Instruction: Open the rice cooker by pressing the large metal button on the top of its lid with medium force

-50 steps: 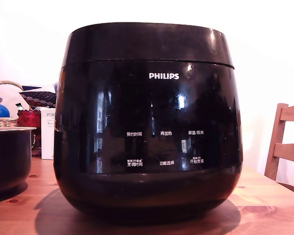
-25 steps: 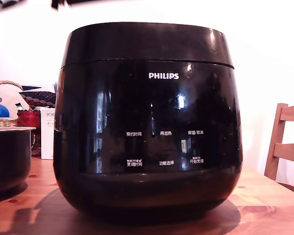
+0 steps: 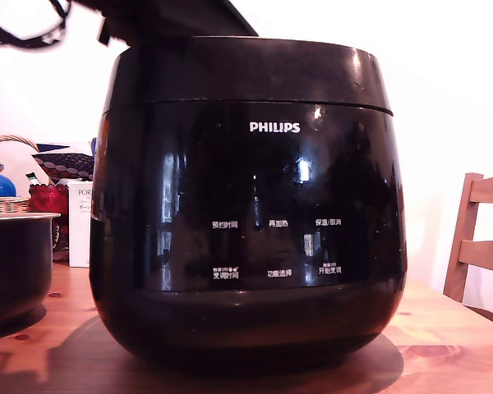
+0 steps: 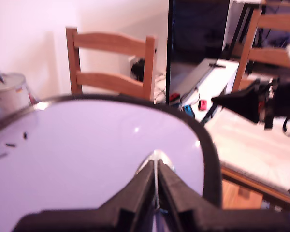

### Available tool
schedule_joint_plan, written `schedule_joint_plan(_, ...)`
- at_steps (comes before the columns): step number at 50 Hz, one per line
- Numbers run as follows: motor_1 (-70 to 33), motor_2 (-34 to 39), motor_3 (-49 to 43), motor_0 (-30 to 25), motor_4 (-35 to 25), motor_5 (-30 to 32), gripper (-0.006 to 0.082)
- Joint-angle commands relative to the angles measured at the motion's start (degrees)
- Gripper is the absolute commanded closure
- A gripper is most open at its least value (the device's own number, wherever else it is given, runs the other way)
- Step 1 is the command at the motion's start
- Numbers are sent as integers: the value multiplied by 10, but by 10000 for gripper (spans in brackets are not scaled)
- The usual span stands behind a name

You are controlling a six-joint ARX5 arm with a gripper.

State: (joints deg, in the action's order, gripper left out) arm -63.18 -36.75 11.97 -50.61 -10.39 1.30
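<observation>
Apparently closed jaws over the lid (image 4: 87, 154)

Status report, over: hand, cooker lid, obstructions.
Hand shut, empty, above the lid. Rice cooker lid down, not open. Nothing seen between hand and lid.

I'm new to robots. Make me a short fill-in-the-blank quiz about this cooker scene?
1. The white logo on the rice cooker reads ____.
2. The lid is ____, sitting flush on the body.
3. The gripper has its jaws ____ above the lid.
4. The table is made of ____.

Missing words: PHILIPS; closed; shut; wood
</observation>
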Motion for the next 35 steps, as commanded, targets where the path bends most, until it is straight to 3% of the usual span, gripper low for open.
schedule_joint_plan(1,-10,1,-12,-2,7,7,789)
schedule_joint_plan(35,-43,1,-136,-9,23,37,789)
